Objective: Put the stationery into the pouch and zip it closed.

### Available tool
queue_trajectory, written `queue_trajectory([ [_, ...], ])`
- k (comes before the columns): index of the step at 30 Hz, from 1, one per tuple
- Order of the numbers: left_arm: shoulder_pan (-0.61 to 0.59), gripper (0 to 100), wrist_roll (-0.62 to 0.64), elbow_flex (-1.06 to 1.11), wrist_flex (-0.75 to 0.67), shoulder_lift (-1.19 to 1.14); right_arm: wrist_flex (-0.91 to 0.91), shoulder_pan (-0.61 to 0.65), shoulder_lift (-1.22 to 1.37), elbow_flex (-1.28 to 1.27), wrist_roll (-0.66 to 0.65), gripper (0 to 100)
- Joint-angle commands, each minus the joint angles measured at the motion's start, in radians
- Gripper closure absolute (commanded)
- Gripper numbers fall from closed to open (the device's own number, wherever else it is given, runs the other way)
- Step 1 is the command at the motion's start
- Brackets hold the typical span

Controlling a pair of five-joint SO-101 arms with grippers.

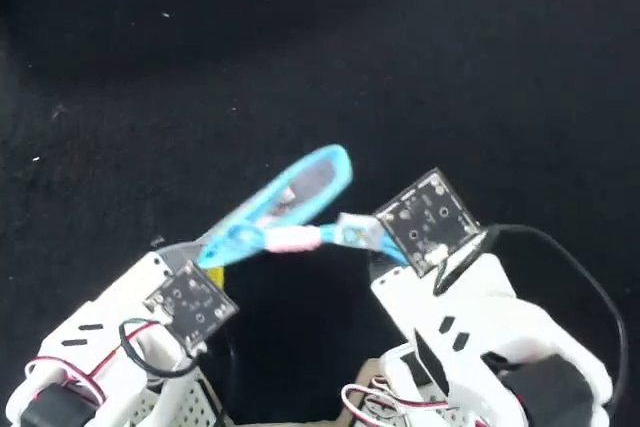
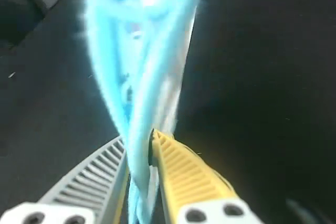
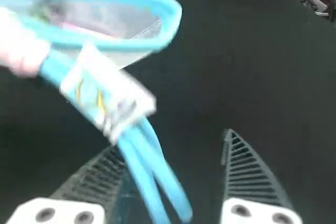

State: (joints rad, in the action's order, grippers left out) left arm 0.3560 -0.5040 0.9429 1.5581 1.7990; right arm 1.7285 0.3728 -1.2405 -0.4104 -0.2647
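Two arms sit at the near edge of the black tabletop (image 1: 450, 67), with the pouch (image 1: 290, 192) between them.

Print: a small white tag (image 3: 107, 100) hangs on the pouch's blue cord (image 3: 152, 177). It carries yellow and dark marks, and we cannot read them.

Pouch: long and narrow, with a light-blue rim and clear walls. A soft pink piece (image 1: 292, 239) sits on the cord between the pouch and the tag. Through the clear wall the right wrist view shows pinkish and dark shapes that we cannot identify. We cannot tell whether the zip is open or closed.

Left gripper (image 2: 139, 137): its grey and yellow fingers are clamped on the blue rim at the pouch's near end. From there the pouch slants away over the tabletop.

Right gripper (image 3: 170, 142): its fingers stand apart. The cord loops run down between them, close beside one finger and not pinched.

Views: the high view gives the whole outline, with pouch, pink piece and tag in a line from arm to arm. The left wrist view gives the clamp itself, and the right wrist view gives the tag's marks and the gap between the fingers.
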Motion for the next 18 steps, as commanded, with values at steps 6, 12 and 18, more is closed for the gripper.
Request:
queue_trajectory([
  [6, -0.232, 97, 0.109, 0.081, -0.147, -0.017, -0.038, 0.356, 0.127, 0.254, 0.114, 81.5],
  [12, -0.222, 97, 0.175, 0.154, -0.226, -0.017, -0.147, 0.482, 0.133, 0.173, 0.126, 81.5],
  [18, -0.222, 97, 0.215, 0.177, -0.233, -0.015, -0.299, 0.48, -0.027, -0.093, 0.126, 81.5],
])
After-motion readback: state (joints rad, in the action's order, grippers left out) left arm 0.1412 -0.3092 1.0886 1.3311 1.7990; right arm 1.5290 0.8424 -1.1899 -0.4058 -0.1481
